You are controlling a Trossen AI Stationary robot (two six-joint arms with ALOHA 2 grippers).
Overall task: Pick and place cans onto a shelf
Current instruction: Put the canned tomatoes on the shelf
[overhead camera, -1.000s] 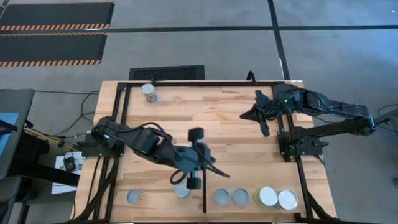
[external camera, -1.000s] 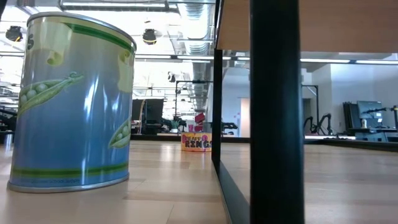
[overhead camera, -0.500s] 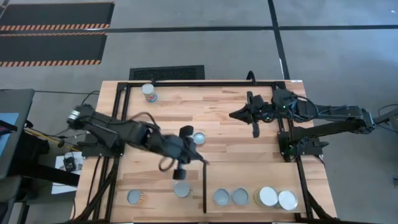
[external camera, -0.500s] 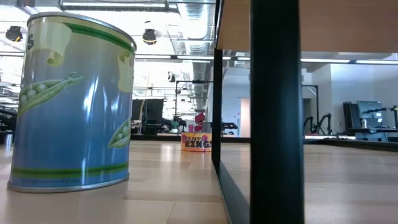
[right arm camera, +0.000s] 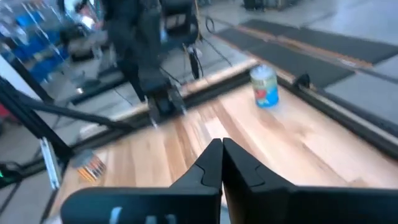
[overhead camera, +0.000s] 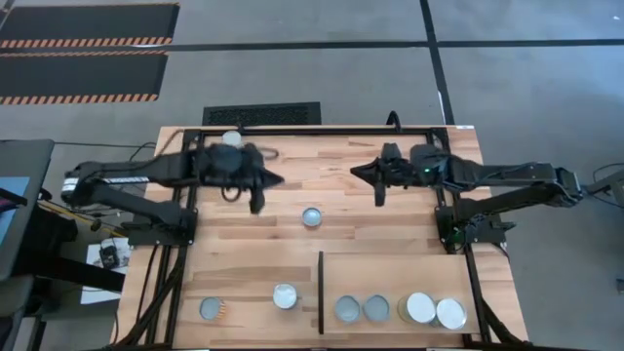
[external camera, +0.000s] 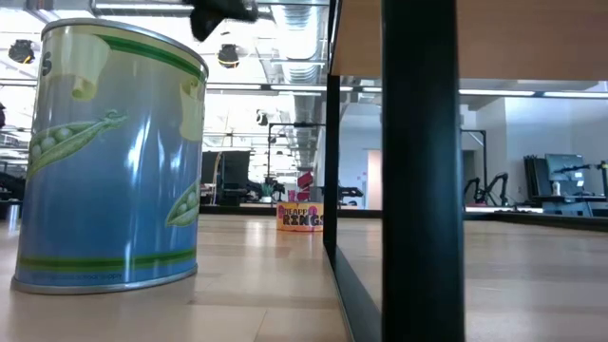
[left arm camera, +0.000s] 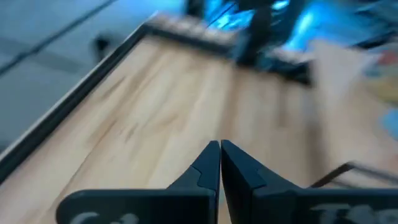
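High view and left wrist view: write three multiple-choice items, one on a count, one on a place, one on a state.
1. The shelf cans, on the shelf right of the divider, number: A two, B four, C six.
2. The middle can stands: A on the shelf, B on the open tabletop, C in a pincer.
3. The left pincer is: A open, B shut on a can, C shut, empty.
B: four round tops in a row. B: it stands alone behind the divider. C: its tips meet on nothing.
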